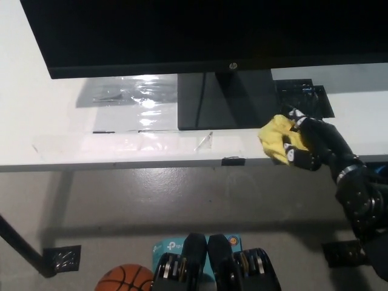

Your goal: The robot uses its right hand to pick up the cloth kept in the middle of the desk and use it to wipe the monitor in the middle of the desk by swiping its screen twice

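A black monitor (206,33) fills the top of the head view, standing on a dark rectangular base (221,100) on the white desk (54,130). To the right of the base, near the desk's front edge, my black right hand (306,142) is shut on a crumpled yellow cloth (274,138). The cloth bulges out to the left of the hand, just off the base's right corner. The left hand is out of view.
Clear plastic film (130,91) lies on the desk left of the base. A black block (306,97) sits behind the hand. Below the desk are grey floor, a basketball (124,280) and a black desk foot (60,259).
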You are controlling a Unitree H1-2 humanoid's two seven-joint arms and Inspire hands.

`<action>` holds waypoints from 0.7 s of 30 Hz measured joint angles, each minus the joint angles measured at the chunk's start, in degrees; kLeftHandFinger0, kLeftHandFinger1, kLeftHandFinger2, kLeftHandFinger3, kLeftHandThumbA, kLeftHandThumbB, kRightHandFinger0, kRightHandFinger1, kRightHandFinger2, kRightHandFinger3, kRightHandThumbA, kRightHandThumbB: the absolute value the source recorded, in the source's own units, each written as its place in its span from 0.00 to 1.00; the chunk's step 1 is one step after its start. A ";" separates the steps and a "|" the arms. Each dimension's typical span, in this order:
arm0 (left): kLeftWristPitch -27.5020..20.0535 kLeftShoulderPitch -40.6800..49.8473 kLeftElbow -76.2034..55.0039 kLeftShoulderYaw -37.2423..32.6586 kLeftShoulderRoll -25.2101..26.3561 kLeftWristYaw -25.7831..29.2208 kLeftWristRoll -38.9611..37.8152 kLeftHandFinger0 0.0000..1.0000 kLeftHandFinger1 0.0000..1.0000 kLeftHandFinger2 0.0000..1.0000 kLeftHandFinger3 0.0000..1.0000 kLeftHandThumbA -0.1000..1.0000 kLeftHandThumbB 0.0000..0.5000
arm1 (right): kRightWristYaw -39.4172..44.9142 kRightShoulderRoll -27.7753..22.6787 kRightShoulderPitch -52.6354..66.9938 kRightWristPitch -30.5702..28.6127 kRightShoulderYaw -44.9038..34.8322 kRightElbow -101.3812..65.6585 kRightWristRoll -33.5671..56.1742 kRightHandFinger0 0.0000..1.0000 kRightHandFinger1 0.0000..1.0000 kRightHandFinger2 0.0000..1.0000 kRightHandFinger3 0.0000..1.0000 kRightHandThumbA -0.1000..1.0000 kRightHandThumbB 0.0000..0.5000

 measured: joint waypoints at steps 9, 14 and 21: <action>-0.29 0.28 -0.44 0.46 0.00 -0.02 -0.07 0.72 0.73 0.85 1.00 0.40 0.14 | -5.54 0.30 -0.92 -1.93 2.15 2.58 -4.74 0.00 0.08 0.19 0.43 0.00 0.17; -0.31 0.30 -0.75 0.64 -0.01 -0.21 -0.10 0.72 0.74 0.85 1.00 0.41 0.14 | -10.32 0.45 -0.88 -4.41 2.52 6.28 -6.18 0.00 0.12 0.25 0.19 0.00 0.00; -0.35 0.30 -0.67 0.71 -0.11 -0.80 -0.12 0.71 0.73 0.84 1.00 0.40 0.17 | -17.37 0.75 0.31 -7.63 2.49 9.75 -7.53 0.00 0.17 0.42 0.03 0.00 0.23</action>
